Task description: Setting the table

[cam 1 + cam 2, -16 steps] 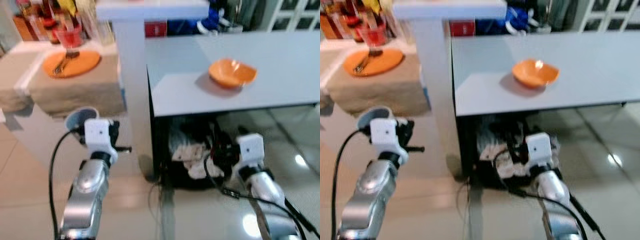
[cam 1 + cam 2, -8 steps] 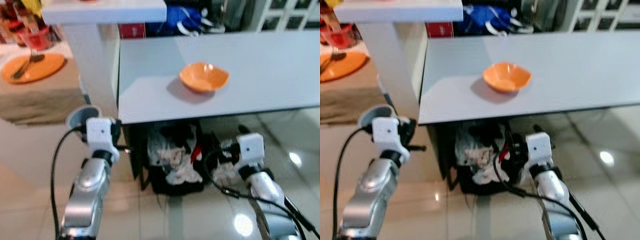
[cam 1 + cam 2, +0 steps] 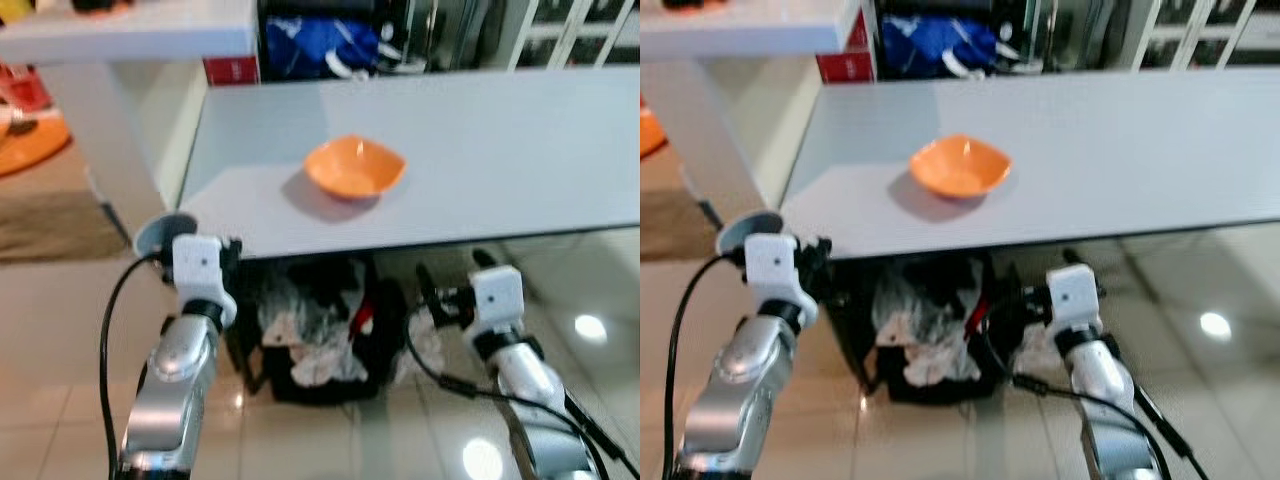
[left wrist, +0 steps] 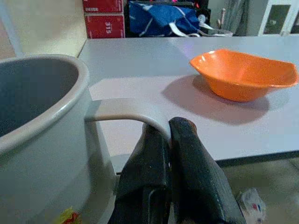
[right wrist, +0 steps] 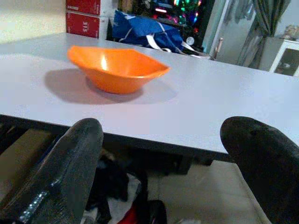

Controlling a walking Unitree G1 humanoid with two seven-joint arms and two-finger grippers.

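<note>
a grey mug is being pinched by its handle between the pressed-together fingers of the left gripper, just off the near left corner of the grey table. an orange bowl is already resting on the table. the right gripper is being held spread and empty in front of the table's near edge. the carrying step is judged underway; next, the mug is to be raised over the edge and set beside the bowl.
</note>
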